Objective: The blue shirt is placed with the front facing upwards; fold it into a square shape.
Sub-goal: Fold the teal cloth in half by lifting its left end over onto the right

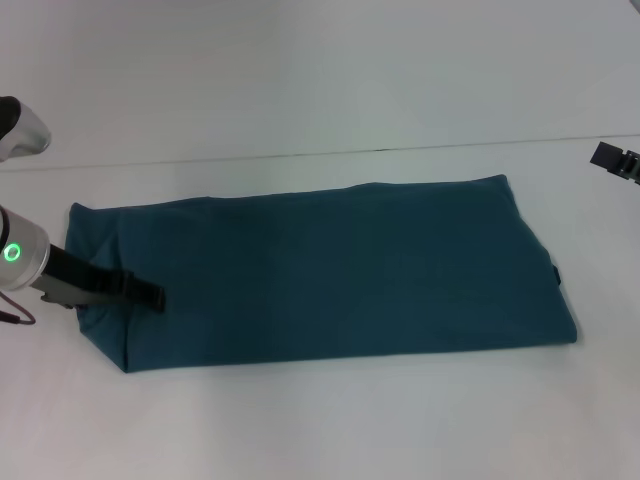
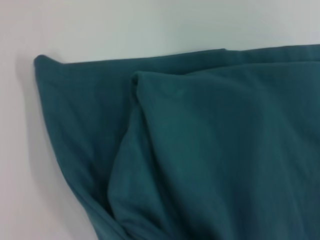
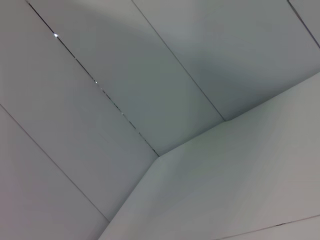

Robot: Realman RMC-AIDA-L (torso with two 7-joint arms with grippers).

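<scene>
The blue shirt (image 1: 330, 270) lies flat on the white table (image 1: 330, 420) as one long teal band running left to right, plain side up, with no lettering showing. A small dark tab (image 1: 555, 272) pokes out at its right end. My left gripper (image 1: 150, 295) rests low over the shirt's left end, pointing toward the middle. The left wrist view is filled by the blue shirt (image 2: 210, 150), with a folded layer lying over a lower one near a corner. My right gripper (image 1: 612, 158) hangs at the far right edge of the head view, well away from the cloth.
A thin seam (image 1: 300, 155) crosses the table behind the shirt. The right wrist view holds only pale wall panels (image 3: 100, 100) and a white surface (image 3: 240, 190).
</scene>
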